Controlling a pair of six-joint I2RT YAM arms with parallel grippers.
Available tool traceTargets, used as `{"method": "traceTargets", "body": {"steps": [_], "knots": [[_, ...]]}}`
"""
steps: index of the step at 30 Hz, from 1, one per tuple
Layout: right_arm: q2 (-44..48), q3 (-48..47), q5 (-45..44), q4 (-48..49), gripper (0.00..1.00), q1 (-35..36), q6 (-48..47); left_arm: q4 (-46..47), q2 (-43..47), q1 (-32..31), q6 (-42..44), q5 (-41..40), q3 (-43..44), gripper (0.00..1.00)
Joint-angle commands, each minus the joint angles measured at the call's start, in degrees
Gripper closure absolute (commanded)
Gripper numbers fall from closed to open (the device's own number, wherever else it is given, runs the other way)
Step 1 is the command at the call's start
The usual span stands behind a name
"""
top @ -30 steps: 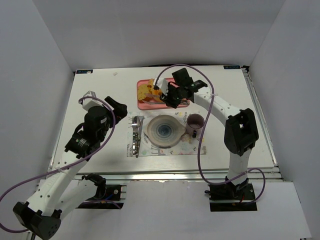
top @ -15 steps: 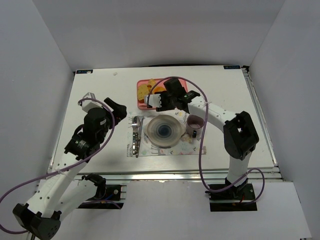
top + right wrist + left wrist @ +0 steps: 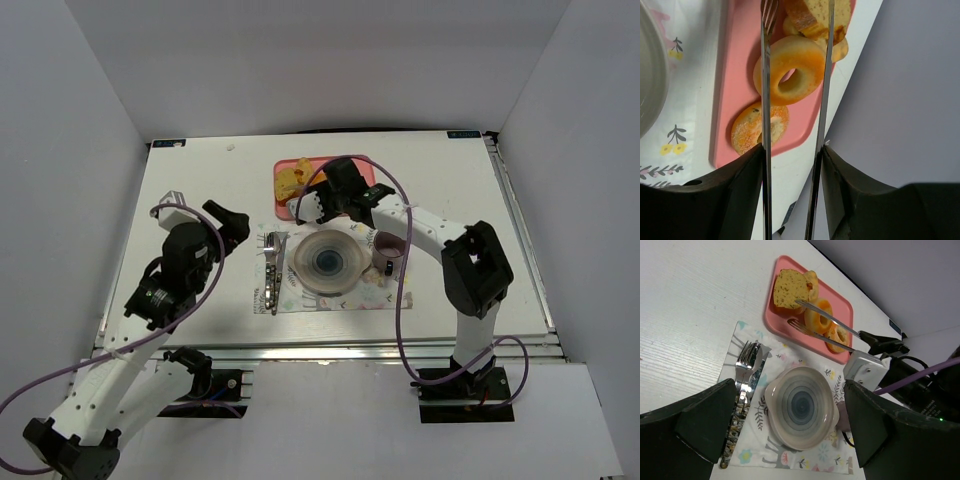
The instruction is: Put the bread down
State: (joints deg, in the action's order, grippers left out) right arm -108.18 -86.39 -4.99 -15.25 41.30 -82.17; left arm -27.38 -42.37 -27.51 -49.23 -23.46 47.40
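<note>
White wood-grain table (image 3: 190, 190) boxed in by plain pale grey walls (image 3: 300, 60), evenly lit

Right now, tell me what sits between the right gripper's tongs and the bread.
In the right wrist view, a ring pastry lies between the tong arms, short of the bread on the pink tray.

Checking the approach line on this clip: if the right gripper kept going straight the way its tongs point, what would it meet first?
Probably the bread. The right gripper holds its long prongs open above a ring pastry, tips level with the slice on the pink tray. Height above the food is unclear.
</note>
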Motion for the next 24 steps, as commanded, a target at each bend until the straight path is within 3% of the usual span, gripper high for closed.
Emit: {"method": "traceTargets", "body": {"steps": [1,12,17,19,24], "knots": [[-1.9,-2.0,-2.5,-0.8,0.47,0.4,-7.6,0.4,1.8,-0.1,-0.6,-1.2,-1.2,0.02],[-6.6,-5.1,-5.7,2.1,0.47,0.4,-8.5,-0.3,3.3,-0.1,-0.9,-1.8,-1.5,0.02],[-7.0,-5.2,-6.7,4.8,0.53,0.4,-8.4,-0.1,3.6,-0.1,-1.0,-1.8,-1.7,0.02],[-7.2,-5.5,-7.0,5.7,0.58,0.4,-8.3,-0.2,3.5,-0.1,-1.0,-1.8,-1.6,0.02],[-7.4,-5.6,-7.8,6.5,0.89,0.4,-8.2,0.0,3.3,-0.1,-1.0,-1.8,-1.4,0.02]]}}
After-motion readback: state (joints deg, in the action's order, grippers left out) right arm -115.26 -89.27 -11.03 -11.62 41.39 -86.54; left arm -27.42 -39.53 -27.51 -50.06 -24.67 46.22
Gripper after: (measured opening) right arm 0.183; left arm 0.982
